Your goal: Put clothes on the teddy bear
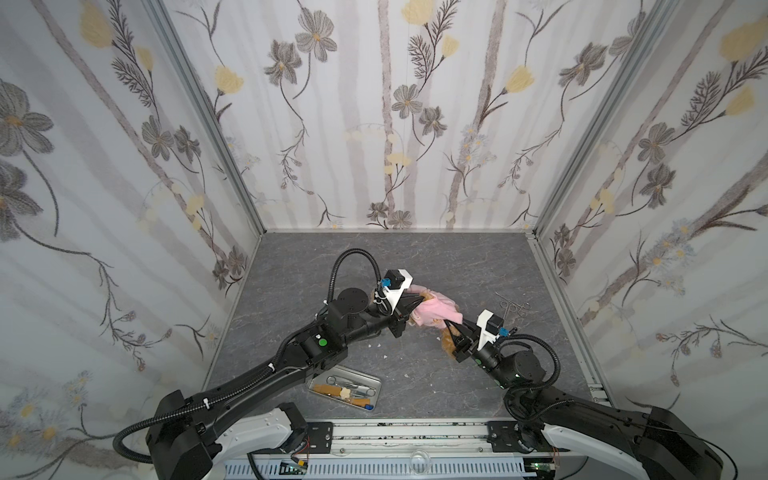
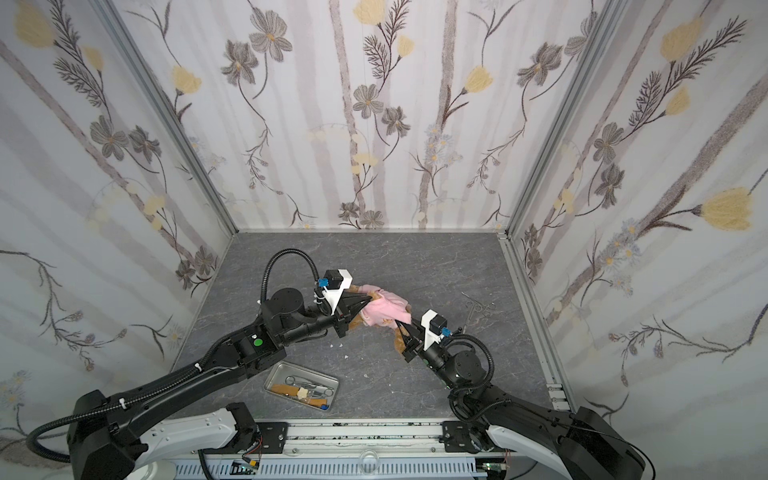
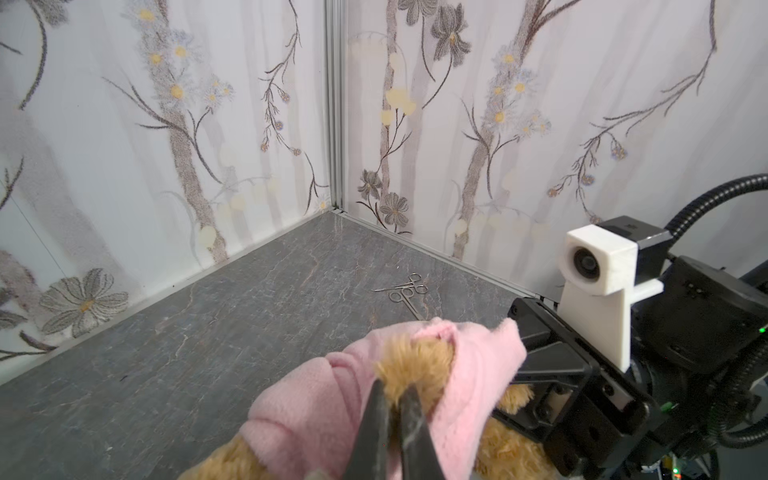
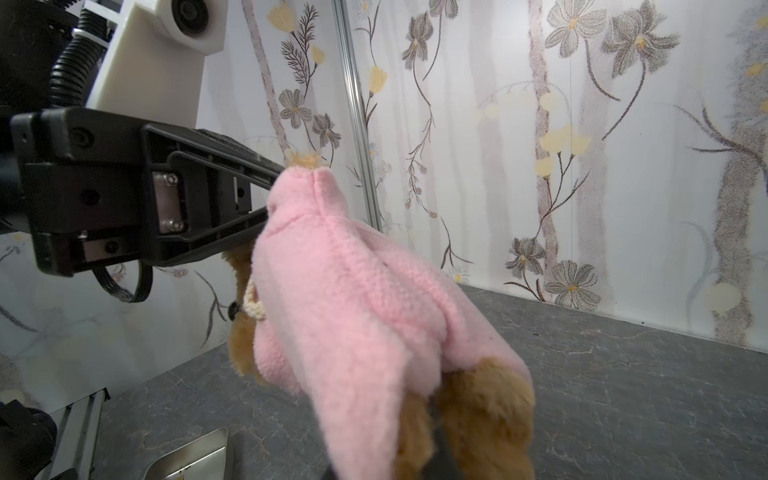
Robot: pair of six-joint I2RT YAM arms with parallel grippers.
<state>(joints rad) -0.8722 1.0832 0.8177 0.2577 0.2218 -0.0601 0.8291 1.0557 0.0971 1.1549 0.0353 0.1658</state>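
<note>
(a) teddy bear (image 4: 486, 399): shaggy golden-brown plush, the pile long and tousled on my screen.
(b) pink shirt (image 4: 353, 299): matt fleece with a soft nap and stitched seams.
(c) left gripper (image 3: 390, 395): I see dull black plastic fingers, scuffed grey.
(d) camera mount (image 3: 598, 299): white plastic, matt, faintly grainy.
(e) cable conduit (image 1: 356, 251): ribbed black plastic with a slight sheen.
(f) tabletop (image 1: 415, 257): grey stone-look sheet, veined, low gloss.
(g) tray (image 1: 360, 373): bare bright metal.
(h) forceps (image 3: 405, 286): thin polished metal.
(i) walls (image 2: 415, 124): matt flower-printed covering; cloth or paper, I cannot tell.
(j) corner post (image 3: 334, 104): satin metal.
</note>
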